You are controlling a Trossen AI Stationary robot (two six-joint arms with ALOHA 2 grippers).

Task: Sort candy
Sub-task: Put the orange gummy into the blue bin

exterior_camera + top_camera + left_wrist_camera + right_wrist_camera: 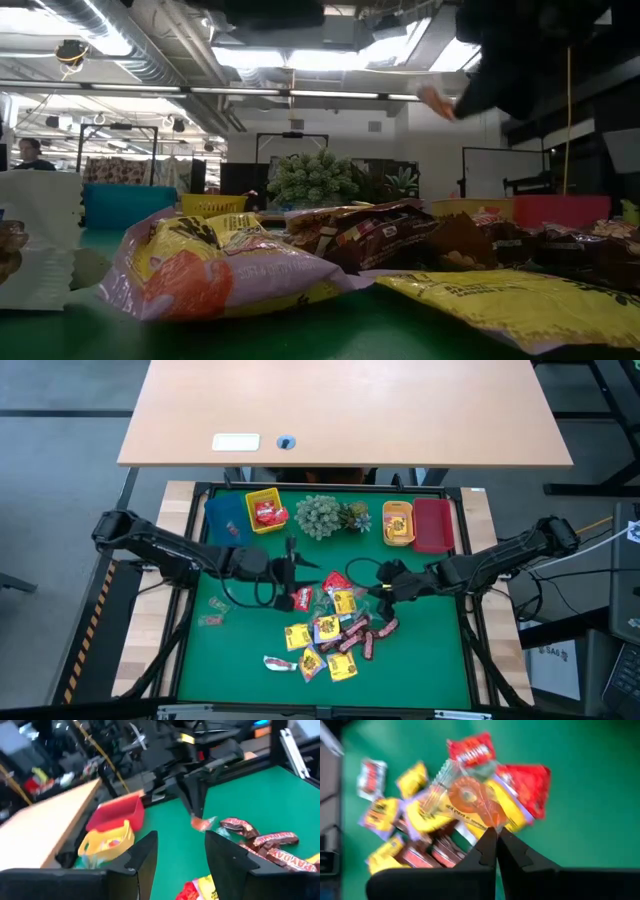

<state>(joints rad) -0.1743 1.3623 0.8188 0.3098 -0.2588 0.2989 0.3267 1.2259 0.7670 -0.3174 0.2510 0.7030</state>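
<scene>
candy: we see a loose heap [330,635] of yellow, red and brown packets on the green mat [430,660], a few clear ones apart at left.
held sweet: clear-wrapped orange piece [472,800], lifted above the heap.
right gripper [496,837]: pinched together on that wrapper.
left gripper [180,855]: fingers apart, holding nothing, beside the heap.
bins: yellow bin [265,510] holds red packets.

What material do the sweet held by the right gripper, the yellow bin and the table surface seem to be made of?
Clear-wrapped sweet pinched in the right gripper: thin see-through film, probably cellophane, since the orange sweet shows through and the twisted end crinkles.
Yellow bin: likely moulded plastic, with an even colour and thin walls.
Green surface: matte, without glare; it looks like felt or a mat, but I cannot tell which.
</scene>
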